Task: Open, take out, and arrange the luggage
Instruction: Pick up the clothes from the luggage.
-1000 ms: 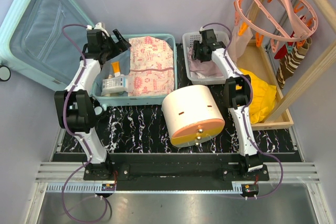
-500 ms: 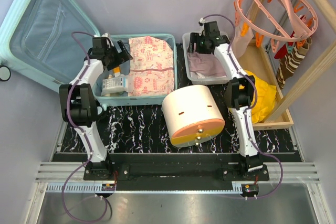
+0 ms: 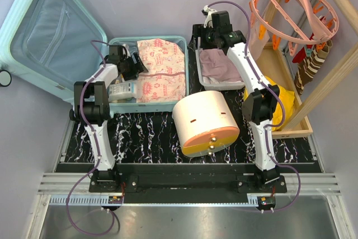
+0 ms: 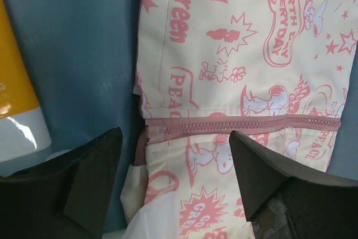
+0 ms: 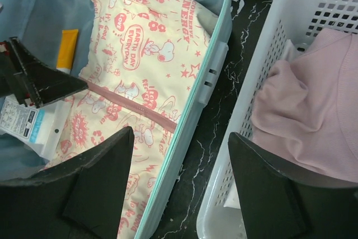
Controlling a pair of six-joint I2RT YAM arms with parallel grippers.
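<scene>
The luggage stands open: its lid leans at the back left and its mint base lies flat. In the base lie a cream pouch with pink print, an orange tube and a white packet. My left gripper is open and empty, low over the pouch's left edge, its jaws straddling the pink zipper. My right gripper is open and empty, above the gap between the luggage rim and the white basket.
The white mesh basket holds a pink garment. A cream cylinder with an orange end lies on the black marbled mat. At the right are a yellow cloth, a wooden rack and a pink round hanger.
My left gripper has moved right and down into the luggage base, over the pouch. My right gripper has moved up and left, from over the basket to its left edge.
</scene>
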